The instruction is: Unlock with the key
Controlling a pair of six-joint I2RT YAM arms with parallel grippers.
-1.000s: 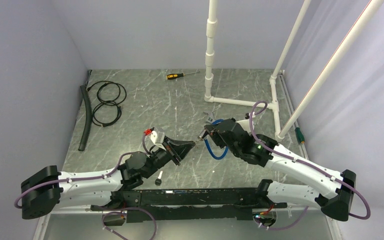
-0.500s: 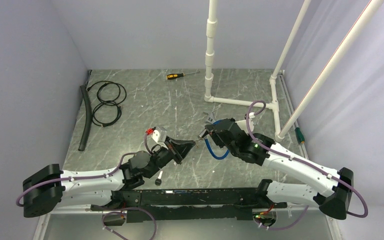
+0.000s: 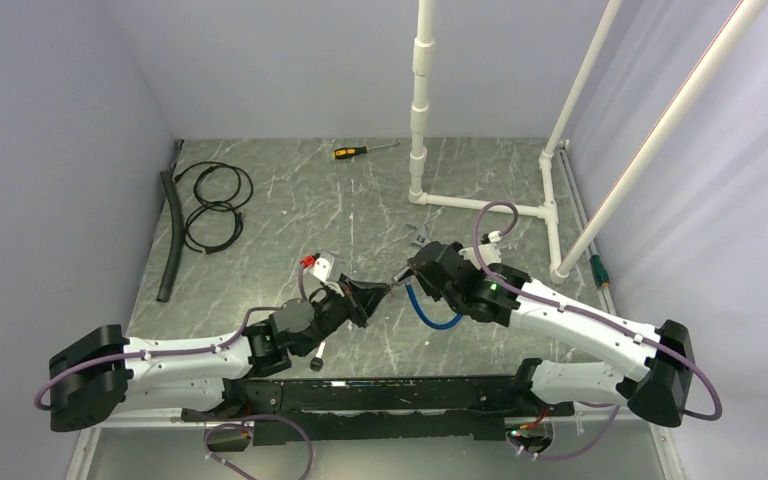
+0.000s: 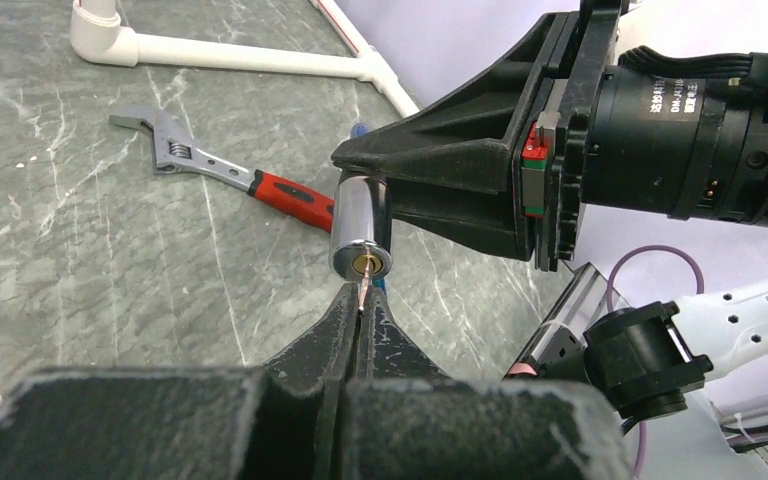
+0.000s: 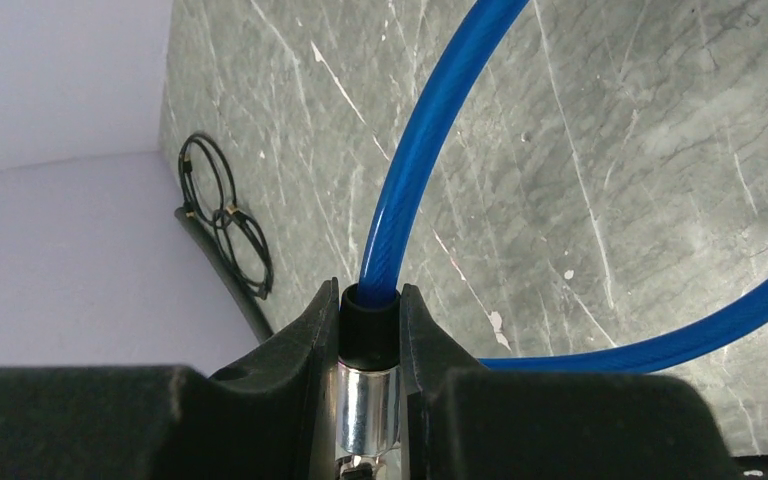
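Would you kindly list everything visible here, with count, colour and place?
lock: one, chrome, in the right gripper
cable: one, blue, looping from the lock
key: one, metal, in the left gripper, tip near the keyhole
wrench: one, silver with red handle, table behind lock
screwdriver: one, yellow-black, far middle
cord: two coils, black, far left
hose: one, black, left edge
pipe frame: one, white, far right
green-handled item: one, right edge
table: one, grey marbled
left gripper: one, black, shut on key
right gripper: one, black, shut on lock

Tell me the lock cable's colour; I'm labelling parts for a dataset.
The cable is blue, and it shows best in the right wrist view.
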